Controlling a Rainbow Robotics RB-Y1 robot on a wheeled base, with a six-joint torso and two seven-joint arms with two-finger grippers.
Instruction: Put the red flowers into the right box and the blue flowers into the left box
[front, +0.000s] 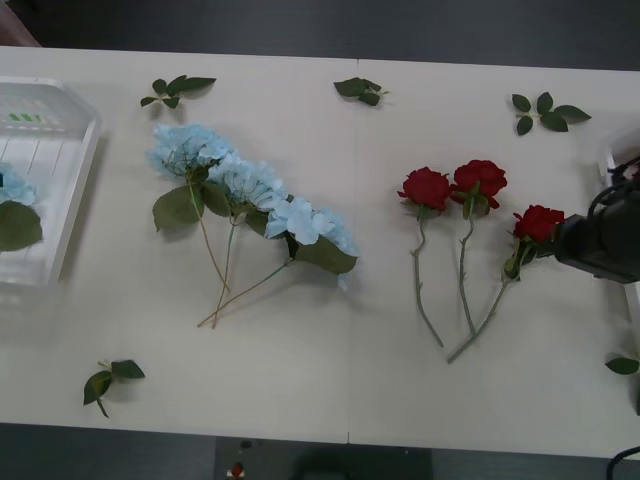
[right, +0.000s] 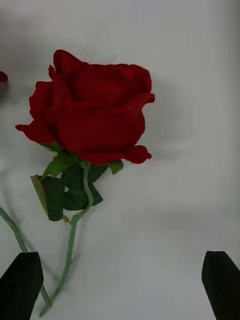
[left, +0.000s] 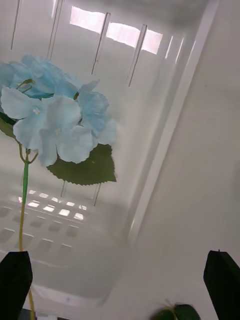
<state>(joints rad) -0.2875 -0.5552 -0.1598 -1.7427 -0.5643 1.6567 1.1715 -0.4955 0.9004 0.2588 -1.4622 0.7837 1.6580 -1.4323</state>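
Right hand (right: 120, 285) spread above rightmost of the red flowers (right: 92, 110); light, soft bloom: grasp thin stem (right: 72, 235).

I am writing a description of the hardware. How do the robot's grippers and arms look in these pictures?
Each gripper has two black fingers with blunt, angled tips: the right gripper and the left gripper look alike. In the front view the right arm's end is a bulky black housing with dark cables looping above it. No markings are visible.
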